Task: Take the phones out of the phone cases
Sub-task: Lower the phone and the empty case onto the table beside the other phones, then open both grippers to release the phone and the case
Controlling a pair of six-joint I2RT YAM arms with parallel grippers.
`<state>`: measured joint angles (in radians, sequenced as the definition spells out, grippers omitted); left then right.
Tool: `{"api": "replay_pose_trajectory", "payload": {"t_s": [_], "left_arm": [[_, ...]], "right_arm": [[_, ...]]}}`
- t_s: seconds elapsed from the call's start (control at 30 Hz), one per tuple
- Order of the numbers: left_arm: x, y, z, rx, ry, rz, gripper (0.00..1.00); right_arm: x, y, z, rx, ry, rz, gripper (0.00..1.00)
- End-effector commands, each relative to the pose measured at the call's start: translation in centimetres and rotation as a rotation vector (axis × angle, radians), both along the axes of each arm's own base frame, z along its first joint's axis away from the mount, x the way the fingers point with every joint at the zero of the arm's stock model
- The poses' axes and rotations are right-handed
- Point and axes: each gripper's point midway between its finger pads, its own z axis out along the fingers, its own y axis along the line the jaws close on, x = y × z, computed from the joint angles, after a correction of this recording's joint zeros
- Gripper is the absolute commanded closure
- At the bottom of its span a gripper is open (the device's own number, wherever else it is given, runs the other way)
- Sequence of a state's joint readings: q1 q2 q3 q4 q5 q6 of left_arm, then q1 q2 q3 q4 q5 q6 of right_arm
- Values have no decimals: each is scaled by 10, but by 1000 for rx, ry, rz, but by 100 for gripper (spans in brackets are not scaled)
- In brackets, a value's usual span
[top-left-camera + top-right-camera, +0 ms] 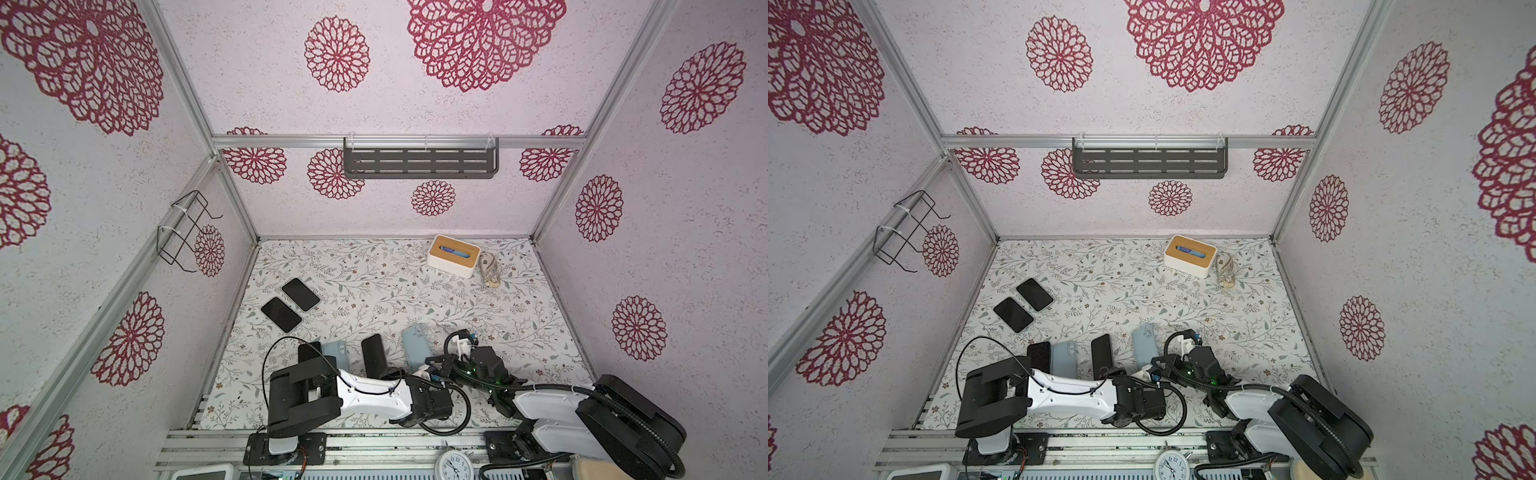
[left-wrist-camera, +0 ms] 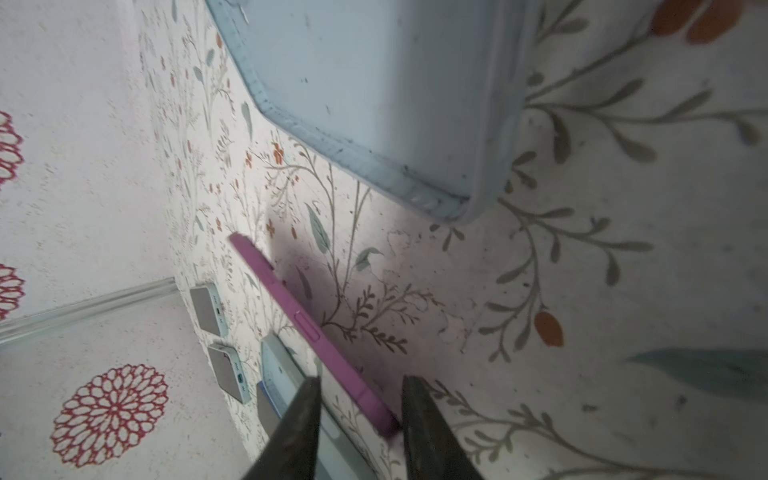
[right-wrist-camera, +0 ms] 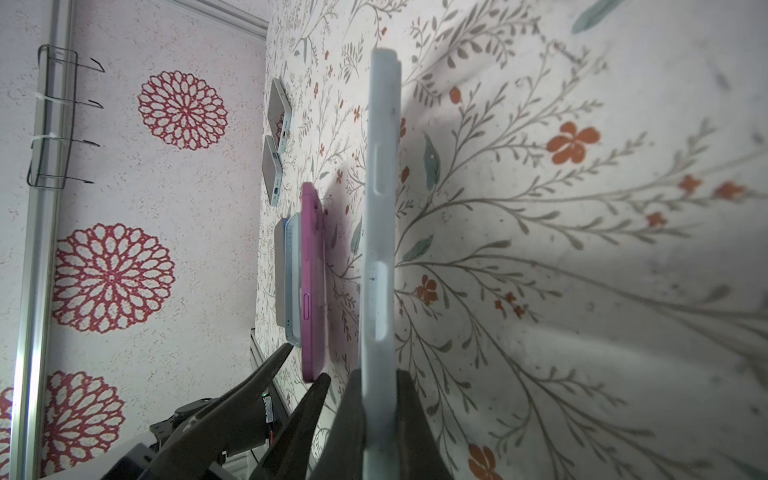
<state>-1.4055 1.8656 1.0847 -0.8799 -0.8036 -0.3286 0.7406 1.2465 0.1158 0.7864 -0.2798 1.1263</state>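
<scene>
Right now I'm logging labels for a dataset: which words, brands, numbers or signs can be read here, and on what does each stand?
"12", "11", "10", "9": hour numerals on the clock dial at the near edge in both top views; its other numerals are too small or cut off.
No text can be read on the blue case, the black phones or the tissue box.

Left arm (image 1: 365, 392) lay stretched low, reaching rightward past the middle. Right arm (image 1: 548, 399) was folded, its wrist turned leftward. The grippers sat close, side by side. Left gripper (image 2: 359, 384): jaws stood parted. Right gripper (image 3: 380, 376): jaws pinched tight on the pale blue case (image 3: 380, 208).
</scene>
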Motion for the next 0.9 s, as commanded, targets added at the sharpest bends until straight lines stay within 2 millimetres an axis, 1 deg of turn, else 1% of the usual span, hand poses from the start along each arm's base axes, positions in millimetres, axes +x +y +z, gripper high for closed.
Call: {"api": "replay_pose_trajectory", "payload": {"t_s": [0.0, 0.07, 0.17, 0.23, 0.3, 0.4, 0.53, 0.57, 0.7, 0.8, 0.87], "left_arm": [[-5, -3, 0, -14, 10, 18, 53], [-3, -2, 5, -20, -12, 30, 43], [0, 2, 23, -62, -51, 71, 30], [0, 6, 35, -115, -60, 100, 17], [0, 13, 50, -174, -82, 141, 11], [1, 27, 74, -286, -117, 212, 5], [1, 46, 95, -483, -96, 310, 1], [2, 54, 100, -534, -96, 344, 1], [15, 100, 122, -746, -131, 536, 3], [22, 122, 136, -945, -124, 634, 3], [25, 135, 144, -1039, -131, 680, 3]], "right_arm": [[5, 13, 21, 65, -50, 25, 100], [5, 14, 18, 61, -43, 26, 100], [5, 17, 14, 53, -36, 25, 100], [6, 18, 12, 50, -34, 18, 100], [8, 21, 9, 44, -32, 13, 100], [9, 30, 5, 38, -29, 23, 100], [11, 35, -6, 35, -12, 8, 100], [11, 38, -8, 39, -7, 10, 100], [9, 54, -13, 70, 9, 22, 100], [6, 68, -16, 84, 15, 25, 100], [4, 78, -19, 78, 16, 29, 100]]}}
